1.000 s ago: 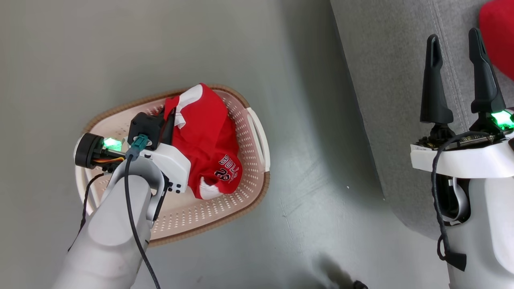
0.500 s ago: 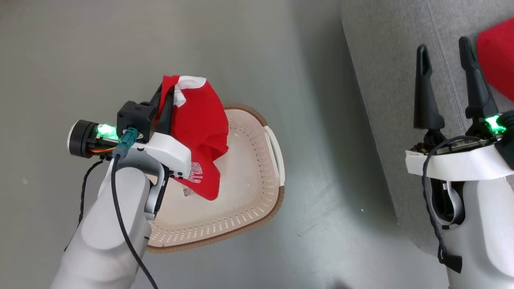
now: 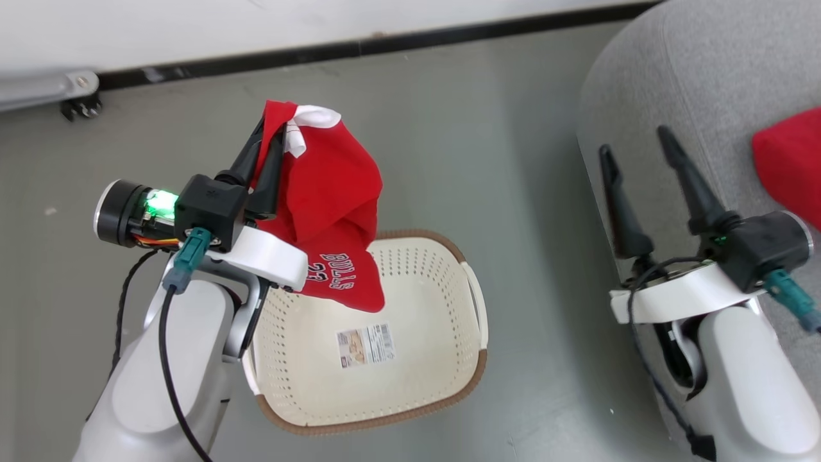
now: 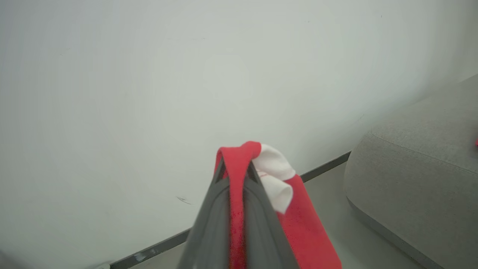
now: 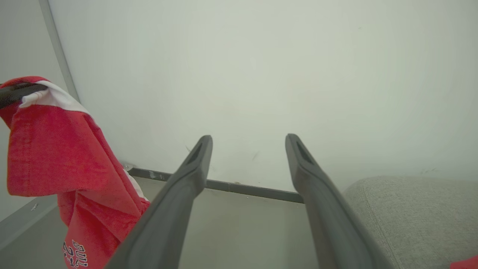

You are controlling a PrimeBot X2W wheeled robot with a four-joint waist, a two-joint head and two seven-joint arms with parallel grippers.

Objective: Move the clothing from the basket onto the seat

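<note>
Left gripper (image 3: 269,125): fingers clamped on the white-trimmed edge of 1 red jersey (image 3: 330,192), which hangs over the far end of the basket (image 3: 474,378). The basket sits on the floor (image 3: 449,128) with a paper label (image 3: 365,344) on its bottom. Right gripper (image 3: 632,142): fingers spread apart, over the edge of the seat (image 3: 693,77). A 2nd red garment (image 3: 792,160) lies on the seat.

Clothing (image 3: 327,205) pinched in my left gripper (image 3: 272,131): soft red cloth, matt, fine weave, white trim. Basket (image 3: 449,359): smooth cream plastic, faint sheen, perforated walls; rim (image 3: 359,427) brown with a woven-look texture. Label (image 3: 365,344) on its floor: printed paper. Seat (image 3: 693,83): grey fabric, coarse matt weave. My fingers (image 3: 689,183): dark, matt, smooth. Floor (image 3: 513,160): smooth grey, dull sheen
</note>
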